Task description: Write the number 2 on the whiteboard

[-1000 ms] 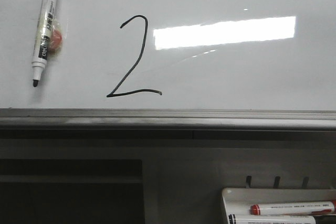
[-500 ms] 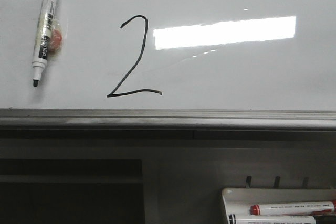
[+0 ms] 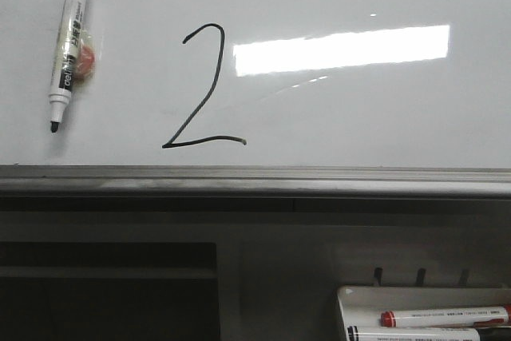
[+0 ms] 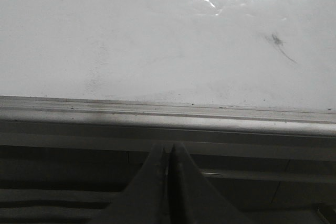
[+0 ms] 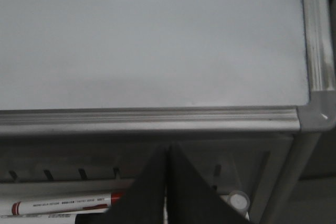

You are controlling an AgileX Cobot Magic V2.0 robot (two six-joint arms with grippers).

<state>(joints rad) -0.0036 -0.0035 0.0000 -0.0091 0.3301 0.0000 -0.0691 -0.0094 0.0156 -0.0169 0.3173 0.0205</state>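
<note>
A thin black number 2 (image 3: 201, 89) is drawn on the glossy whiteboard (image 3: 359, 117), left of a bright light reflection. A black-tipped white marker (image 3: 67, 45) sticks to the board at the upper left, tip down. Neither gripper shows in the front view. In the left wrist view my left gripper (image 4: 168, 148) is shut and empty, below the whiteboard's (image 4: 131, 45) grey lower edge. In the right wrist view my right gripper (image 5: 167, 148) is shut and empty, below the board's (image 5: 157, 45) lower right corner.
A small white marker tray (image 3: 351, 297) hangs below the board at the right, holding a red-capped marker (image 3: 443, 316) and a black-capped one (image 3: 411, 333). The red marker (image 5: 63, 204) also shows beside my right gripper. A dark shelf opening (image 3: 108, 289) lies at the lower left.
</note>
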